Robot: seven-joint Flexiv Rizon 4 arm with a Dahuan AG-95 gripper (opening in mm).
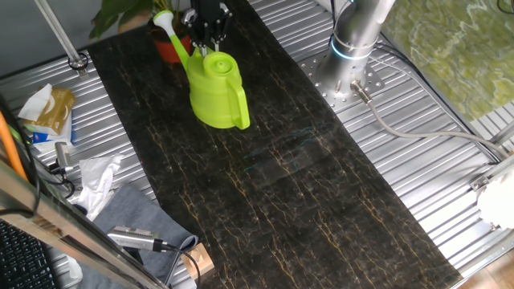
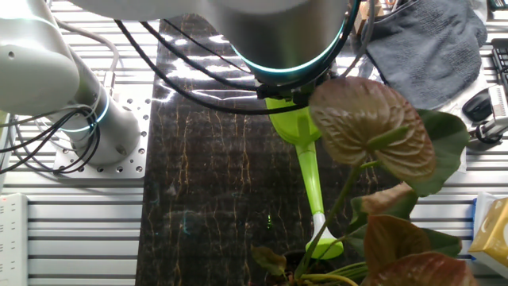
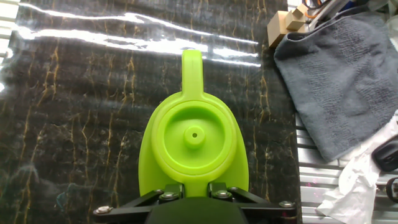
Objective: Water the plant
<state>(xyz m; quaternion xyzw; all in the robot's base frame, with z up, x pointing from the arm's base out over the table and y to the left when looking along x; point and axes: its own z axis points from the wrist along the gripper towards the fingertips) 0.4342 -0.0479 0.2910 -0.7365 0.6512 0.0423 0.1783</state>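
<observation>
Claw at watering can, spout toward plant.
Claw (image 1: 208,38) sits at the lime-green watering can (image 1: 217,90) near its spout base, gripping it. Can upright, held above dark tabletop (image 1: 273,185); beyond, at far edge, plant (image 1: 132,16) in red-orange pot (image 1: 170,50).

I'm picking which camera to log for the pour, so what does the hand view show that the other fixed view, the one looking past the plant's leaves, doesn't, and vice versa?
Only the hand view shows the watering can from straight above: its round top, its handle, the gripper at its spout-side edge, plus two small wooden blocks.

Unlike the hand view, the other fixed view shows the plant, with the can's long spout reaching the leaves low in the picture, and the arm's base.

Both show the lime-green can, the dark marbled table surface and the grey cloth.
</observation>
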